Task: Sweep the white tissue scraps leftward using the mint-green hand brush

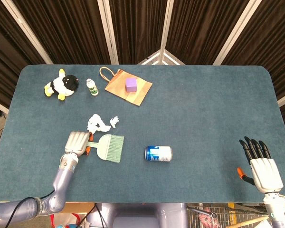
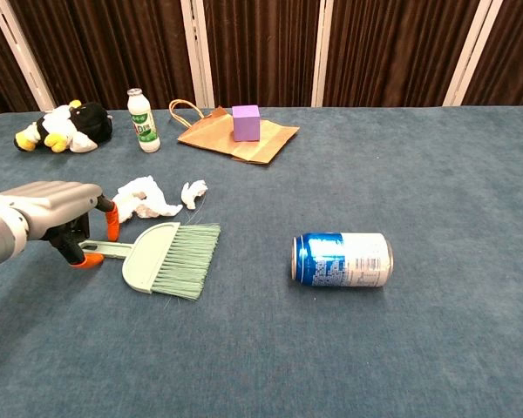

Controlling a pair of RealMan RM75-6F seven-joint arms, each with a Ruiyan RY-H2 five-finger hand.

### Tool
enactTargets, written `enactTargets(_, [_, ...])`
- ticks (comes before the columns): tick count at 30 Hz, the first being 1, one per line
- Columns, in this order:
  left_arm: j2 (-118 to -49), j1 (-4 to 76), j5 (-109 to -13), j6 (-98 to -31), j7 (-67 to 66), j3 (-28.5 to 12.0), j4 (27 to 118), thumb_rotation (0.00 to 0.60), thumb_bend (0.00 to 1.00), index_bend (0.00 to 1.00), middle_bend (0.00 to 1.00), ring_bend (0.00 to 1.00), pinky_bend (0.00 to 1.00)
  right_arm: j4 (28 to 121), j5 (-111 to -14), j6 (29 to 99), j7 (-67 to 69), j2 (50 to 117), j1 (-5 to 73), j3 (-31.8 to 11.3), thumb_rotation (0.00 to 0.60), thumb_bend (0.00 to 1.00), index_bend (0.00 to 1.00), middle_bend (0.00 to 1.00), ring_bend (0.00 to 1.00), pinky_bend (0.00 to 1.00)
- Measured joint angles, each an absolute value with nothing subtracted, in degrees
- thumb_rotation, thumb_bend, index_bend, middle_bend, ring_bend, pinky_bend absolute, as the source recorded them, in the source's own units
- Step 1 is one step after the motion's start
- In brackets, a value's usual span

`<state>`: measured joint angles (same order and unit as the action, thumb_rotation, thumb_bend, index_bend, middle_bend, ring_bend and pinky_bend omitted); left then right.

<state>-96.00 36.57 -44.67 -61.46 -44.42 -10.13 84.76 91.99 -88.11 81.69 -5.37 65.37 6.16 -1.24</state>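
Note:
The mint-green hand brush (image 1: 109, 147) (image 2: 170, 259) lies flat on the blue table, handle to the left and bristles to the right. White tissue scraps (image 1: 97, 124) (image 2: 139, 198) sit just behind it, with a smaller scrap (image 1: 114, 120) (image 2: 193, 192) to their right. My left hand (image 1: 77, 142) (image 2: 48, 205) is over the brush handle, its orange-tipped fingers straddling the handle and still apart. At the table's near right corner my right hand (image 1: 261, 166) hovers above the table with its fingers spread, holding nothing.
A blue and white can (image 1: 158, 153) (image 2: 342, 259) lies on its side right of the brush. Farther back are a brown paper bag (image 1: 133, 95) (image 2: 270, 139) with a purple cube (image 1: 131, 84) on it, a small bottle (image 1: 91, 87) and a plush toy (image 1: 61, 85).

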Motion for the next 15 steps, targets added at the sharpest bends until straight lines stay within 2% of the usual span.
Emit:
enactTargets(3, [-97.1, 36.7, -44.2, -61.6, -44.0, -9.6, 84.1, 0.6, 0.54, 0.52, 1.0, 1.0, 1.0, 92.0, -88.1, 81.8, -5.1, 65.3, 6.1, -1.3, 0.6, 0.32, 0.0, 0.0, 0.0, 0.0])
enactTargets(9, [-96.5, 36.4, -45.0, -62.7, -42.9, -9.0, 85.0, 0.6, 0.63, 0.71, 1.0, 1.0, 1.0, 91.9, -88.5, 82.2, -5.2, 65.4, 6.0, -1.3, 0.6, 0.32, 0.0, 0.0, 0.0, 0.0])
enactTargets(15, [-93.4, 35.9, -47.6, -64.8, -41.6, -9.0, 89.6, 0.6, 0.67, 0.77, 1.0, 1.0, 1.0, 91.9, -88.4, 82.2, -5.4, 65.4, 6.1, -1.4, 0.6, 0.32, 0.0, 0.0, 0.0, 0.0])
